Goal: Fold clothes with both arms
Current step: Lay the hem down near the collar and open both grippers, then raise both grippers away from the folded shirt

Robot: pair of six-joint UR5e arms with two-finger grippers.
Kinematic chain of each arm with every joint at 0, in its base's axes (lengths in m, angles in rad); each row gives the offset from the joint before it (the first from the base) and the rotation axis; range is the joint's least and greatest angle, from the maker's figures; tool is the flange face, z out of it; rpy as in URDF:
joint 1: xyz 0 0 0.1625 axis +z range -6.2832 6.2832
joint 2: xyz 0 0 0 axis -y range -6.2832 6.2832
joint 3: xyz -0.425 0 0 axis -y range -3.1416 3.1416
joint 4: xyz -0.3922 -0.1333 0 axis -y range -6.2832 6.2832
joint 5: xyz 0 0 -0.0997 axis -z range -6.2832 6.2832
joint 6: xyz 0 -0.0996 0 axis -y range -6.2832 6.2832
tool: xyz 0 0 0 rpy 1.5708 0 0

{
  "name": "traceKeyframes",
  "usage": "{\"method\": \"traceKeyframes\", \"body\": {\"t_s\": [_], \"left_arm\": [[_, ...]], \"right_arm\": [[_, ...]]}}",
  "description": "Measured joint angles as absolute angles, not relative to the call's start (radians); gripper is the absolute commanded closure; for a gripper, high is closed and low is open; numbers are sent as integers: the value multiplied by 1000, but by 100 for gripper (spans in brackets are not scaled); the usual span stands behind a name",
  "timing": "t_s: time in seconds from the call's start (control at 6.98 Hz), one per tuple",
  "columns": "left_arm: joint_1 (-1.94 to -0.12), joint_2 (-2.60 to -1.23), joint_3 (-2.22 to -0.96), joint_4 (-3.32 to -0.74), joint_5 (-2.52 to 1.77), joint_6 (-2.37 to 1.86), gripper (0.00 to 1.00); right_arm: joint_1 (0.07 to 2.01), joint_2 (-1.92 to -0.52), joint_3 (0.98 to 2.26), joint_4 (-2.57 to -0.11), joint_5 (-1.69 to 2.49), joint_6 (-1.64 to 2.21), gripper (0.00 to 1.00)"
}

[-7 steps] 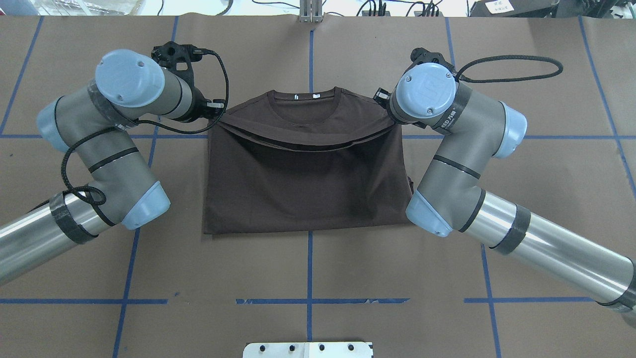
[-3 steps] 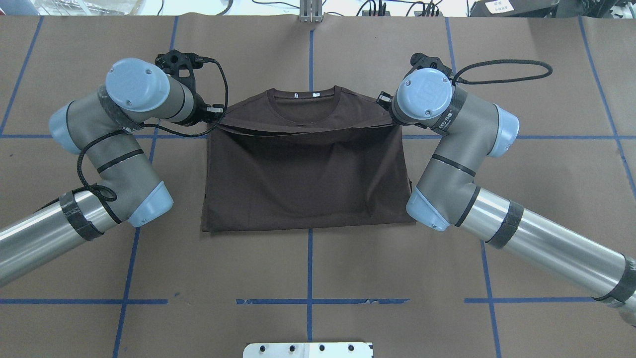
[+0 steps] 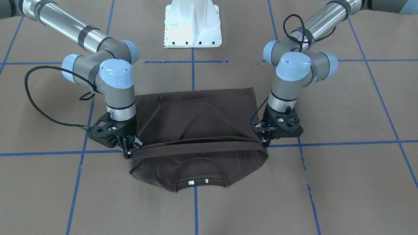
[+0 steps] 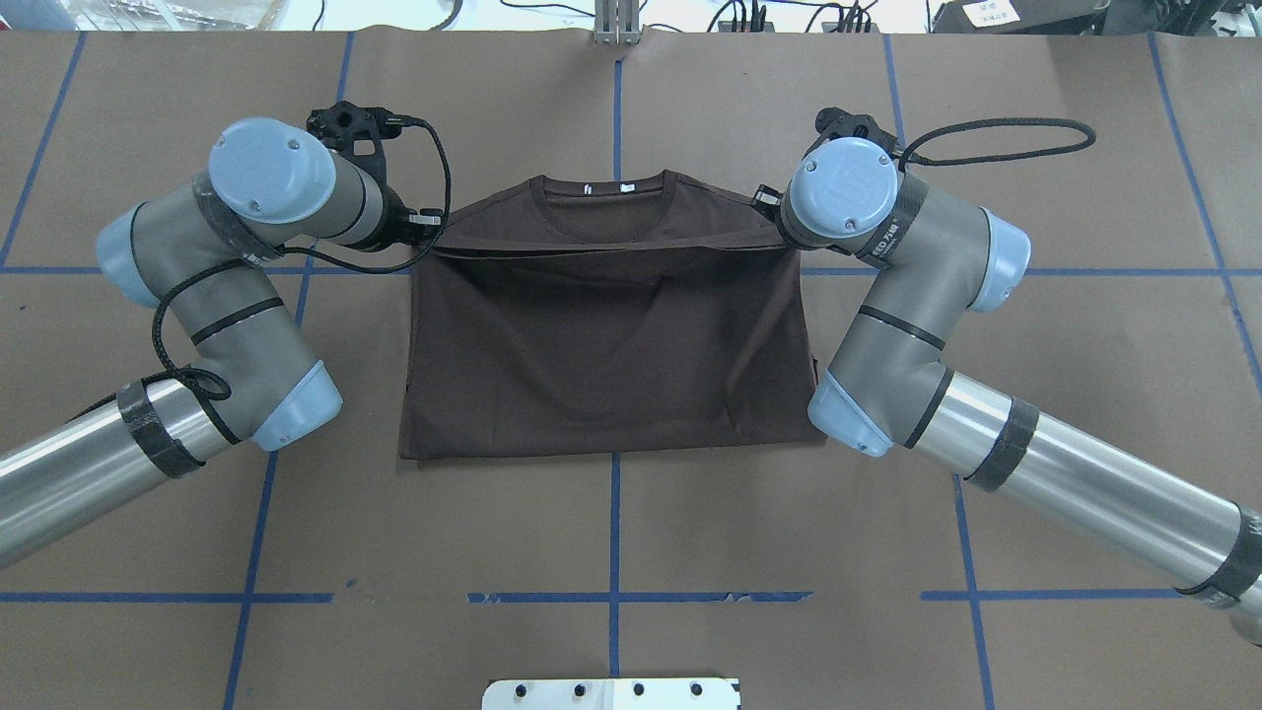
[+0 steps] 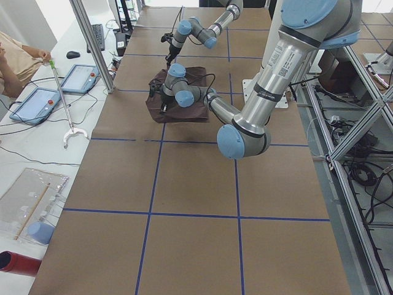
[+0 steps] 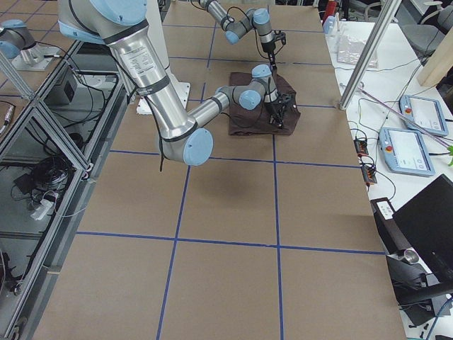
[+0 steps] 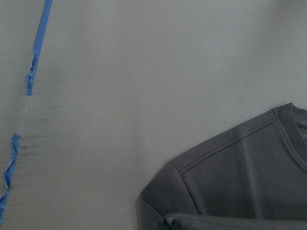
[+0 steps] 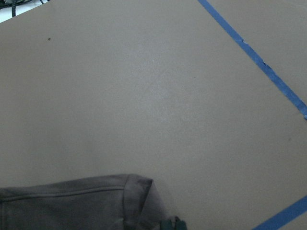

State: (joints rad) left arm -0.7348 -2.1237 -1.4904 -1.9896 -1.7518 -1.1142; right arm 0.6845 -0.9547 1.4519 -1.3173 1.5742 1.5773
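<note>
The dark brown T-shirt (image 4: 611, 345) lies on the table, its lower half folded up toward the collar (image 4: 603, 192). The white neck tags (image 3: 197, 181) show. My left gripper (image 4: 431, 221) is shut on the left end of the folded-over edge; it is on the right in the front view (image 3: 265, 141). My right gripper (image 4: 765, 202) is shut on the other end (image 3: 129, 151). The edge is stretched straight between them, just short of the collar and a little above the shirt. The wrist views show the shirt's shoulders (image 7: 240, 182) (image 8: 72, 206).
The white pedestal base (image 3: 192, 24) stands at the robot's side of the table. Blue tape lines (image 4: 613, 532) cross the brown table cover. Cables and a metal post (image 4: 616, 20) sit at the far edge. An operator's desk with tablets (image 5: 37, 101) lies beyond.
Both grippers have carried the held edge farther toward the collar. The sagging edge is now pulled straight and covers more of the chest.
</note>
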Motion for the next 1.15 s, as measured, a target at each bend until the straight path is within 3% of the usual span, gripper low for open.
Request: {"method": "traceKeyframes", "body": {"t_s": [0.14, 0.29, 0.57, 1.0, 1.15], "left_arm": [[-735, -2123, -1491, -1990, -1752, -1110, 74], [-736, -2123, -1492, -1990, -1752, -1101, 1], [-739, -2118, -1510, -1987, -1755, -1011, 0], [-735, -1973, -1715, -1985, -1777, -965, 0], [-709, -1915, -1782, -1996, -1790, -1028, 30]], "right_arm": [[688, -956, 1451, -1317, 1575, 1560, 1], [689, -959, 1450, -1318, 1573, 1540, 0], [700, -955, 1453, -1316, 1587, 1444, 0], [761, -971, 1500, -1313, 1699, 1297, 0], [765, -976, 1508, -1312, 1707, 1288, 0]]}}
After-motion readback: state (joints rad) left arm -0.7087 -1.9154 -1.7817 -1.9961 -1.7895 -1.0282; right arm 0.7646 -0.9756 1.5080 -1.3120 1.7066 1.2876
